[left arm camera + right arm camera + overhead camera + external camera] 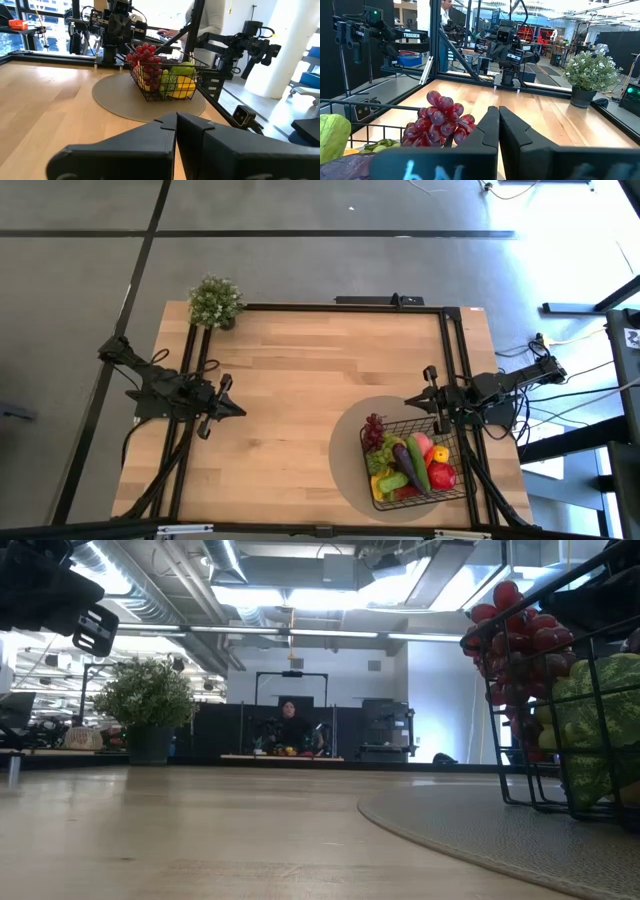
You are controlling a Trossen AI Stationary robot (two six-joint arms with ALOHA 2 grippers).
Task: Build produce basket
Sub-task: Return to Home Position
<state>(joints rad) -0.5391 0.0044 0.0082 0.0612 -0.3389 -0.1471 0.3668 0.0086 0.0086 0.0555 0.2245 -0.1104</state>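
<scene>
Past the dark, shaded fingers (140,147) of the left gripper (176,119), the windows (155,15) blow out white. Overhead, glare washes 1 corner of the floor (565,240); ceiling strips (300,597) flare; the table (300,380) is evenly lit, shadows faint.

The word "TROSSEN" stands in white capitals on a dark arm (415,35) outside the surface's frame, seen in the right wrist view. White marks on the right gripper (498,112) housing are cut off and unreadable.
</scene>
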